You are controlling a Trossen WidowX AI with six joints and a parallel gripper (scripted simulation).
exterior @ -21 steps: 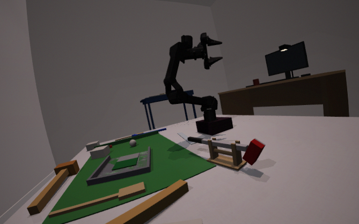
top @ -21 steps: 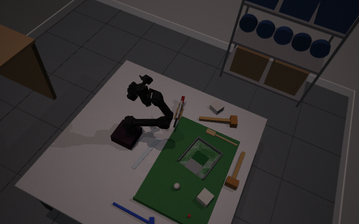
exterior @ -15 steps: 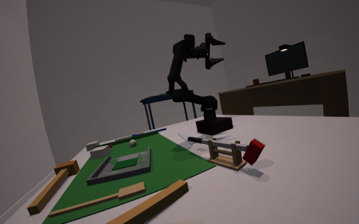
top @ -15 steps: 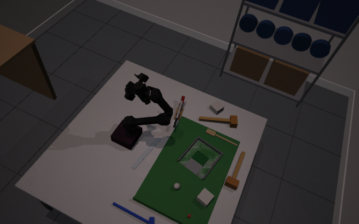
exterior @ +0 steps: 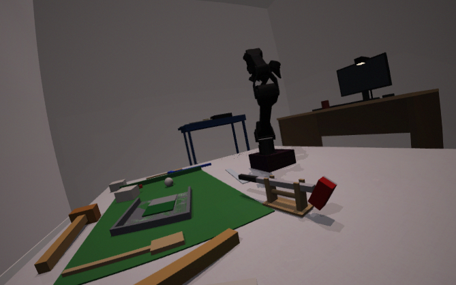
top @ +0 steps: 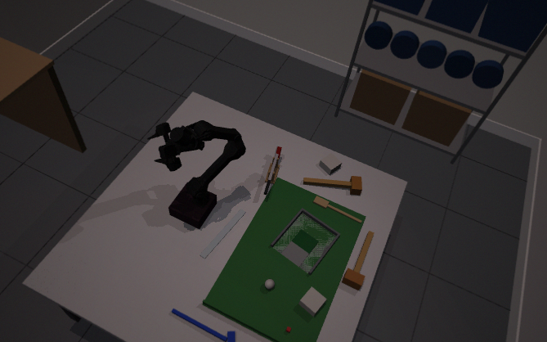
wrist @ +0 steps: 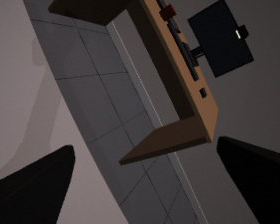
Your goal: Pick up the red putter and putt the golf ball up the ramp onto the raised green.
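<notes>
- Landmark: the green mat (top: 241, 267) (exterior: 222, 198), lying on the white table (top: 118, 263) (exterior: 382, 198) (wrist: 21, 115).
- Gripper (top: 153, 149) (wrist: 148, 148): fingers spread wide, nothing between them. It is raised, well apart from the mat, on the arm base's side of it; the wrist view shows a desk (wrist: 208, 107) and a monitor (wrist: 220, 37) beyond the fingertips.
- Red putter (top: 279, 150) (exterior: 323, 192): cradled in a wooden stand (top: 274, 180) (exterior: 300, 198) just beside one corner of the mat. Red head overhangs the stand's far end from the mat; dark grip end lies by the mat's edge.
- Golf ball (top: 269, 283) (exterior: 168, 181): on the mat, between the ramp and the mat's end near the blue putter.
- Ramp (top: 295, 253) (exterior: 163, 200): grey, on the mat, leading to the raised green (top: 305, 240) (exterior: 159, 208) inside a grey border. Ball is off both.
- Blue putter (top: 199, 325) (exterior: 201, 166): off the mat, beside its end.
- Two mallets (top: 353, 278) (top: 355, 185): off the mat, near its edges.
</notes>
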